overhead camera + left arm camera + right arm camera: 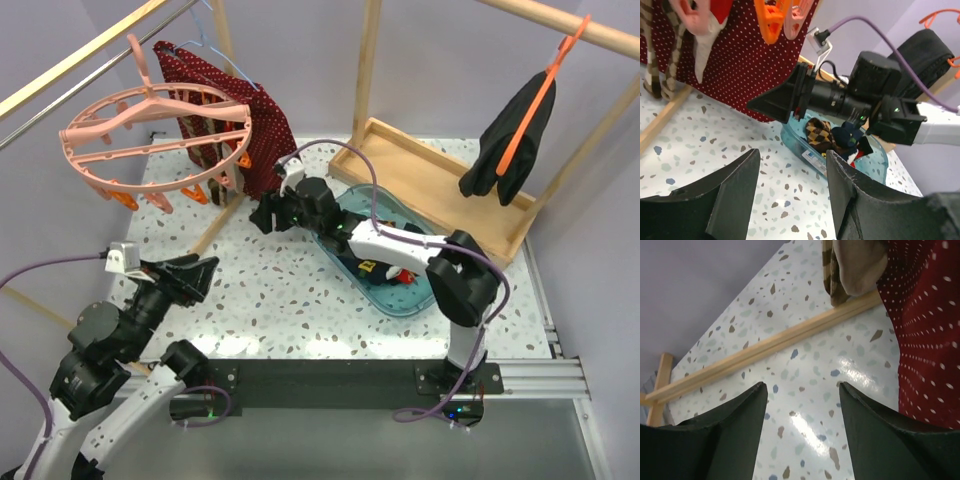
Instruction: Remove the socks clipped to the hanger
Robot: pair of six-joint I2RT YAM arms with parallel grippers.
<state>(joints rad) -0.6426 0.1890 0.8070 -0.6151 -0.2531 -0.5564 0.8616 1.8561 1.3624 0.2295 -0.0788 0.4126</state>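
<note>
My left hand (792,157) is spread wide with nothing between its fingers. It is held above the speckled counter (700,135) at the near left and aimed toward the middle. Straight ahead of it is my right hand (801,387), likewise spread and empty. Its black fingers point left, well above the counter, just beside the bottom edge of the red white-dotted cloth (268,140).

From the right wrist I see a pale wooden rail (770,347) lying on the counter beyond my fingers. Past it hang the lower ends of the brown-and-tan socks (832,275), with a cream piece (860,267) beside them, and neither touches my fingers. From the left wrist the same socks show at the far left, in front of the red cloth.

They hang below the hanger (72,133), the round pink ring with spokes. It is hung up tilted at the far left under the wooden bar (80,57), with orange clips (195,192) dangling from its rim. The red cloth hangs just behind the ring.

Under my right arm a clear blue tub (425,303) sits on the counter. In it lie an argyle sock (819,134) and a navy sock (846,137) with red and yellow marks, touching each other.

Behind the tub is a shallow wooden tray (450,185). Above its right end a black garment (510,135) hangs on a thin orange hanger (540,90), well apart from both hands.
</note>
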